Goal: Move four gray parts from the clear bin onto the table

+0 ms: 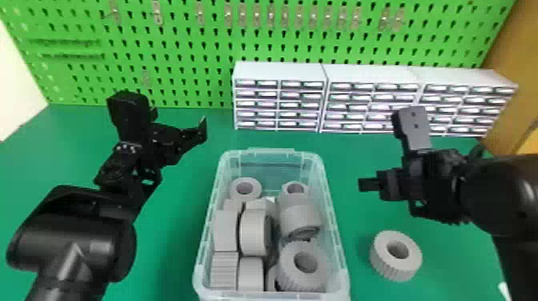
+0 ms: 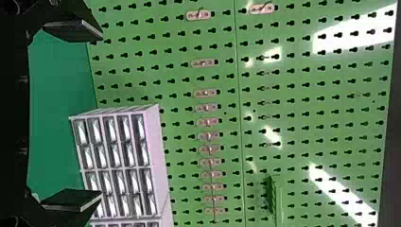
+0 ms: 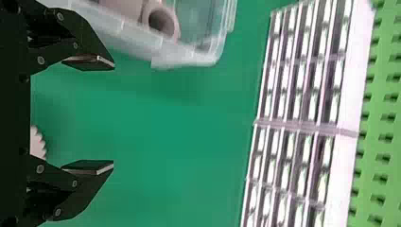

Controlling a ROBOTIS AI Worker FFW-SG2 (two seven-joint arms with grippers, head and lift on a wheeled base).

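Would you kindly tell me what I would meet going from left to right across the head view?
Left gripper, clear bin with gray parts in it, loose gray part on the table, brown panel.

The bin [image 1: 338,250] before me is clear, shiny plastic. The gray parts [image 1: 253,234] look matt, some ribbed, some smoother. My counter [image 1: 168,260] is smooth, dull green. My left arm [image 1: 76,240], lower left, has a soft black sheen. The pegboard [image 2: 293,161] throws glossy reflections; the drawer cabinets [image 1: 280,72], upper right, have smooth white casings and shiny fronts.
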